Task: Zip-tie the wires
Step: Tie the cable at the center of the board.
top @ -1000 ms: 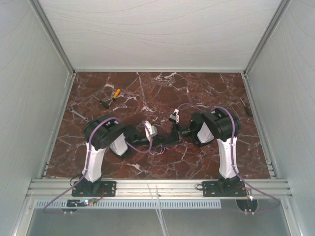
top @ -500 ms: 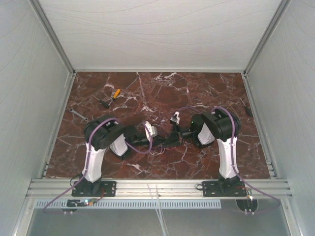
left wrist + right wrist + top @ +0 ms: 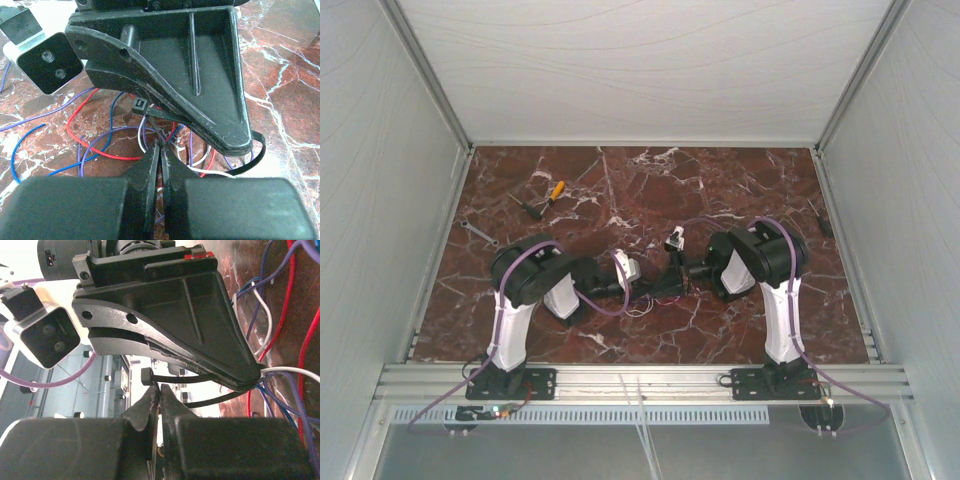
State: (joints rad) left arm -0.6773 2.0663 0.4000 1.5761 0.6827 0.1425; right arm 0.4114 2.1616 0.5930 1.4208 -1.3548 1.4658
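The wires (image 3: 640, 308) are thin red, blue, purple and white strands (image 3: 105, 150) in loose loops on the marble table (image 3: 720, 190). They gather at the tips of my left gripper (image 3: 161, 146), which is shut on them. A black zip tie loops round that gathering, and its head (image 3: 139, 106) sits just under my right gripper's finger (image 3: 200, 90). In the right wrist view my right gripper (image 3: 160, 391) is shut on the tie's strap directly below the head (image 3: 146, 376). From above, both grippers (image 3: 645, 289) (image 3: 666, 285) meet tip to tip over the wires.
An orange-handled tool (image 3: 555, 190) and a small metal wrench (image 3: 478, 232) lie at the back left of the table. A dark object (image 3: 823, 222) rests by the right wall. White enclosure walls stand on three sides.
My right gripper has hardly moved. The left arm and the wires have stayed in place.
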